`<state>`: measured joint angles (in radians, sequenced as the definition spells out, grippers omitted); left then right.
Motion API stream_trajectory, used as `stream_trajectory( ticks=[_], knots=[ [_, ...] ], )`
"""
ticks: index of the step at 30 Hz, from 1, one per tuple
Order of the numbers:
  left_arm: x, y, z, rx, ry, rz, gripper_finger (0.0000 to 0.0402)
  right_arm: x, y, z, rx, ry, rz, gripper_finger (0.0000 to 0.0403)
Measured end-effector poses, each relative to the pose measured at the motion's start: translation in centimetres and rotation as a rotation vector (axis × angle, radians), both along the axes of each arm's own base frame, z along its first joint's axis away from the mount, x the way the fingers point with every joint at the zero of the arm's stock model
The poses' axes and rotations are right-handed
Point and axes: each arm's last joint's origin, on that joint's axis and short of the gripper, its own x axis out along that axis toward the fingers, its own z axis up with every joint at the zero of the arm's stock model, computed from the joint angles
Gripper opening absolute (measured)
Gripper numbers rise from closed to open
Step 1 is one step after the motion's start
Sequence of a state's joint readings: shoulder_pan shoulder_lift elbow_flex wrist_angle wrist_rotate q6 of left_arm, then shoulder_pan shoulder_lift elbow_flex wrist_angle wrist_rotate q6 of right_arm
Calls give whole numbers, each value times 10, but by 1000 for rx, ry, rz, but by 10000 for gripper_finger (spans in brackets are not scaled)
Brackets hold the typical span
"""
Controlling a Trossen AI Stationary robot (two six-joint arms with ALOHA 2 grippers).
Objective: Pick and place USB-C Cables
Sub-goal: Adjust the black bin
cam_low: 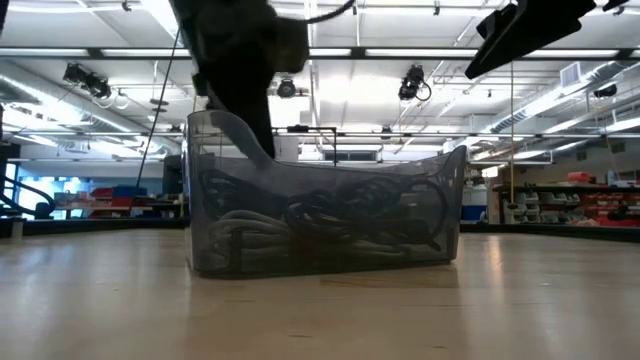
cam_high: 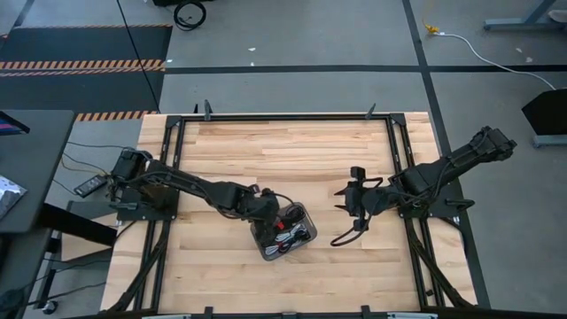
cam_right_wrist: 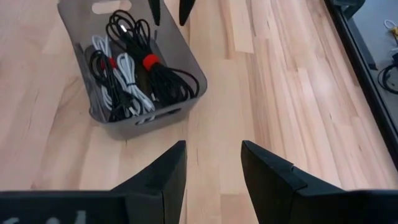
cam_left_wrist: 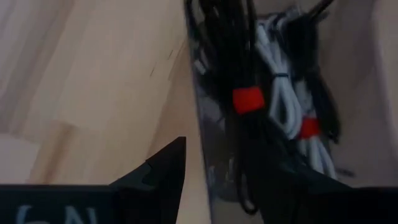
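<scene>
Wood tabletop [cam_high: 292,151]: USB-C cables [cam_right_wrist: 134,74] all lie in the grey tray [cam_right_wrist: 193,68], lower centre of the high view. We have the left gripper [cam_high: 270,211] on the tray's rim, fingers astride its wall, released. Right gripper [cam_right_wrist: 211,165] waits right of centre, open, farther off.

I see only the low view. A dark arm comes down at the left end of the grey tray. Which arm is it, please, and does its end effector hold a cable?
Observer: It is the left arm. The left end effector is open at the far rim of the grey tray, and no cable is lifted out.
Operator: Where is the other end effector?
Observer: The right end effector is open and empty, over bare table beside the tray.
Operator: Through the wall the cables all look dark to me. Are they?
Observer: No. There are black cables and white cables, and one black bundle has a red band.
</scene>
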<state>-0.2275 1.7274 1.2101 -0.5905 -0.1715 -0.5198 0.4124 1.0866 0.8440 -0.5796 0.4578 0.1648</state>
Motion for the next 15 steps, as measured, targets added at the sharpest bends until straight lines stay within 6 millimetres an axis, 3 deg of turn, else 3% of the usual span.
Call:
stream_trajectory(
  ticks=[9,15],
  knots=[
    [11,9,-34,52,103,-1,172,0,-1,-1,-15,3,-12,159],
    [14,19,-35,156,100,-18,172,1,-1,-1,-20,6,-16,159]
  ],
)
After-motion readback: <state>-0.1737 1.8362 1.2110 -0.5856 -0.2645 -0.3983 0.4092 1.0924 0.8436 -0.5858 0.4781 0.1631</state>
